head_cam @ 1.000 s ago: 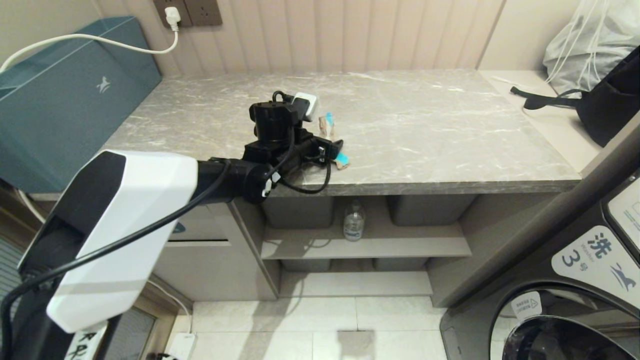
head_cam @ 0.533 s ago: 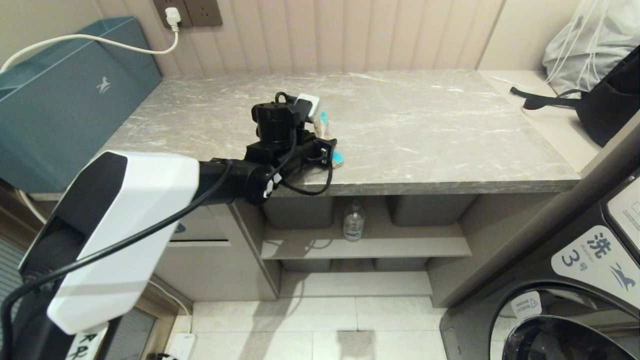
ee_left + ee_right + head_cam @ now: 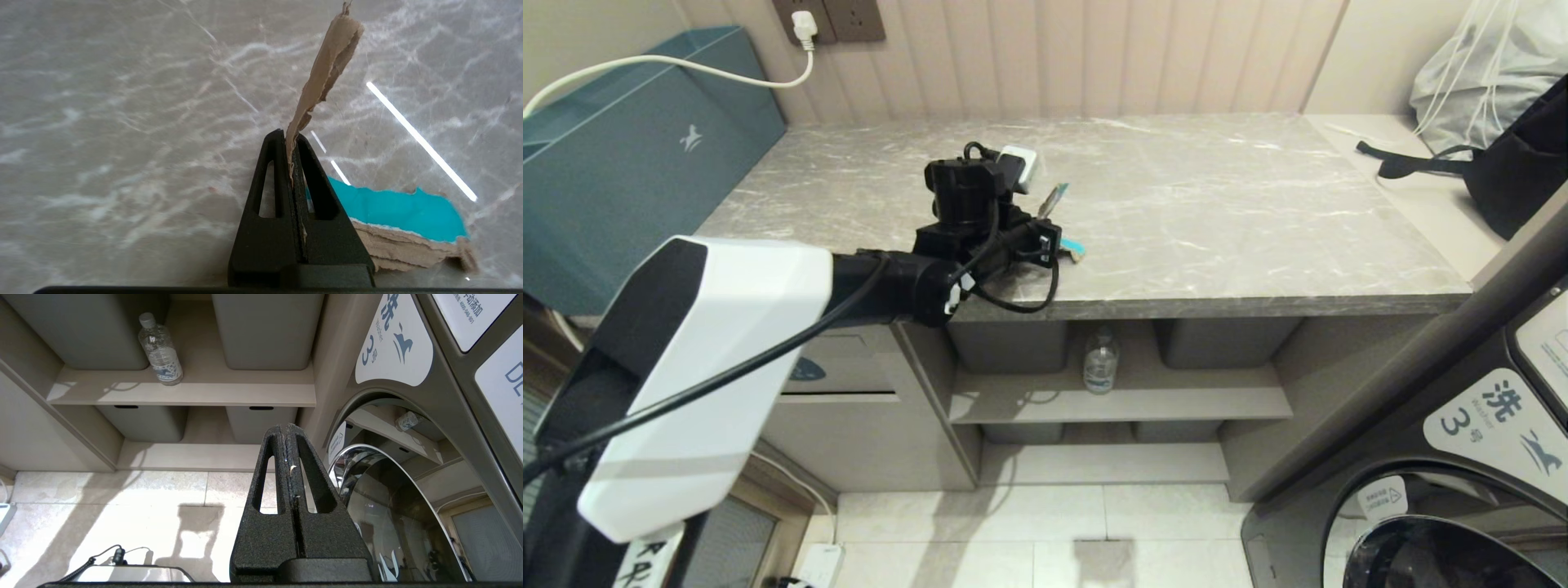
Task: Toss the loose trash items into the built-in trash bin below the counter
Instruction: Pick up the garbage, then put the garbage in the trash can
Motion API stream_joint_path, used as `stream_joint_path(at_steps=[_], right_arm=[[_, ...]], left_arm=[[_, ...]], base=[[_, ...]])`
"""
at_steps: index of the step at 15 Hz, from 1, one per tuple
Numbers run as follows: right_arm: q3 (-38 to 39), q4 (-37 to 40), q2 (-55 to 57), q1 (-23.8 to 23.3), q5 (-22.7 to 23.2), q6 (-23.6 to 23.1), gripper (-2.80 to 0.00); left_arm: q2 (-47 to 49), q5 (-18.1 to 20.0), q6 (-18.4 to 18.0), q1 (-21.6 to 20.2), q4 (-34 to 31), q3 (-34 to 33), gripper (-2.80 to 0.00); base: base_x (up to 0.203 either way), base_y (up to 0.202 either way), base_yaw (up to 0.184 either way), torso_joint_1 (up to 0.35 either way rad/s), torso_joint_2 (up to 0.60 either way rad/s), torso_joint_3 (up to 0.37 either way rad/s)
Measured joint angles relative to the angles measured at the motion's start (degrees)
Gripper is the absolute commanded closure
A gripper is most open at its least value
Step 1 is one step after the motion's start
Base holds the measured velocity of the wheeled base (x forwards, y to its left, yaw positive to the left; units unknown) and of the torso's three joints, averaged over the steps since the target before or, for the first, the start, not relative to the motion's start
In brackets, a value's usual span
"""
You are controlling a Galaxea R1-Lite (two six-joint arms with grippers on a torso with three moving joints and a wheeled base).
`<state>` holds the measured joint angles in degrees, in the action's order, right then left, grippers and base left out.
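Between its closed fingers the left tool (image 3: 293,163) pinches the brown paper wad (image 3: 322,77) above the desk (image 3: 122,122), nothing binned yet, while the water bottle (image 3: 1101,359) waits on a shelf below.

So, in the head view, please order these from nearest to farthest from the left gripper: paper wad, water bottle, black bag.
1. Paper wad, pinched in the left gripper on the counter.
2. Water bottle, on the shelf below.
3. Black bag, far right.

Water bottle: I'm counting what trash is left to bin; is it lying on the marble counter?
No, the water bottle stands upright on the shelf below the counter.
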<state>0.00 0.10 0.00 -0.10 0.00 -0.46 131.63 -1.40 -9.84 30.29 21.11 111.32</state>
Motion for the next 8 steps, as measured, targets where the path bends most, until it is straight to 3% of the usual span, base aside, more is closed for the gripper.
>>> stream_joint_path(at_steps=[5, 8], right_arm=[[0.0, 0.0, 0.0, 0.0, 0.0, 0.0, 0.0], [0.0, 0.0, 0.0, 0.0, 0.0, -0.1, 0.0]], left_arm=[[-14.9, -0.8, 3.7, -1.0, -2.7, -6.1, 0.0], [-33.8, -0.6, 8.6, -6.1, -6.2, -21.5, 0.0]], base=[[0.0, 0.0, 0.0, 0.0, 0.0, 0.0], [0.0, 0.0, 0.0, 0.0, 0.0, 0.0]])
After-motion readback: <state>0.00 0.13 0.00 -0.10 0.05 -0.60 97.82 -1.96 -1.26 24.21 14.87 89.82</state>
